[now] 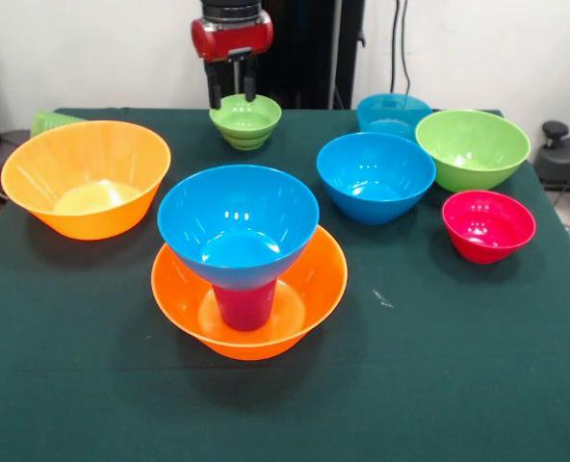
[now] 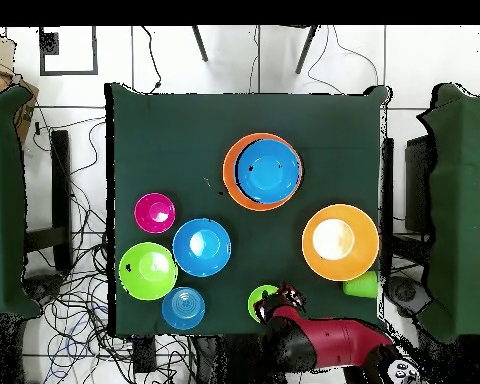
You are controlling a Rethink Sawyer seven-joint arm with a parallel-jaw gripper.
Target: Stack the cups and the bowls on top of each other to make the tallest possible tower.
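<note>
The tower stands mid-table: a large orange bowl (image 1: 309, 289) holds the purple-magenta cup (image 1: 246, 306), and a blue bowl (image 1: 238, 221) sits on the cup. From overhead the blue bowl (image 2: 267, 168) covers most of the orange one (image 2: 231, 180). My gripper (image 1: 233, 96) hangs open at the table's far side, fingertips at the far rim of a small lime green bowl (image 1: 246, 123). Overhead, the gripper (image 2: 283, 300) is beside that bowl (image 2: 259, 302). A second large orange bowl (image 1: 86, 178) stands left. The light green cup (image 1: 52, 120) lies behind it.
At the right stand a blue bowl (image 1: 375, 176), a teal-blue bowl (image 1: 393, 114), a larger lime green bowl (image 1: 473, 147) and a small red-pink bowl (image 1: 488, 224). The green tablecloth (image 1: 439, 385) covers the table. Cables lie on the floor around the table (image 2: 74, 320).
</note>
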